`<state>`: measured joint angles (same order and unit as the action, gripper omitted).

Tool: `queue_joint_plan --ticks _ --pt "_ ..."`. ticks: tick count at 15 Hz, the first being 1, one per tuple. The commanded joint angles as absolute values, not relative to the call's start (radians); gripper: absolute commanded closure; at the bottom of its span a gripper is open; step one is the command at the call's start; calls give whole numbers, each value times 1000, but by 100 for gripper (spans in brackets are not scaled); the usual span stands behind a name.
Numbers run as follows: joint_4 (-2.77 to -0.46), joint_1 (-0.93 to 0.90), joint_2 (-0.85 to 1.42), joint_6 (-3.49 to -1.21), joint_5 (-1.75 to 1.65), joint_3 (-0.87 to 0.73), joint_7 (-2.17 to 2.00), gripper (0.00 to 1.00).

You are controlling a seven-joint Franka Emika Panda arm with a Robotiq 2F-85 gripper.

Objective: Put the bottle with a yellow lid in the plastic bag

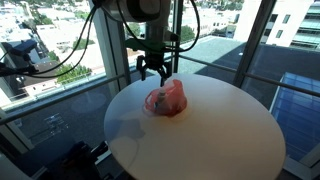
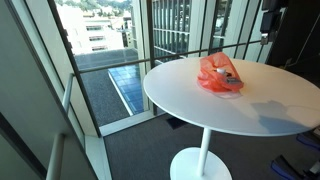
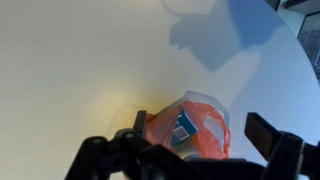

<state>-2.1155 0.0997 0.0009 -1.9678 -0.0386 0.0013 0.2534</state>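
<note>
A red-orange plastic bag [image 1: 167, 100] lies near the middle of the round white table [image 1: 220, 135]; it also shows in an exterior view [image 2: 220, 74]. In the wrist view the bag [image 3: 212, 118] holds a bottle and a small blue box. The bottle's lid is white. My gripper [image 1: 153, 68] hangs well clear of the bag. In the wrist view the gripper [image 3: 200, 135] is open and empty, its fingers spread either side of the bag.
The table stands by floor-to-ceiling windows with a metal railing [image 2: 110, 62]. The table's edge [image 3: 290, 60] curves past on the right of the wrist view. The robot's shadow [image 3: 215, 35] falls on the tabletop.
</note>
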Motion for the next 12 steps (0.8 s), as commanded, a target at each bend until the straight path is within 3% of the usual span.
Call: queue_joint_plan --ticks 1,12 --pt "-2182 90 -111 -1963 -49 -32 155 0" --pt "-2172 86 -119 -1957 -41 -57 137 0"
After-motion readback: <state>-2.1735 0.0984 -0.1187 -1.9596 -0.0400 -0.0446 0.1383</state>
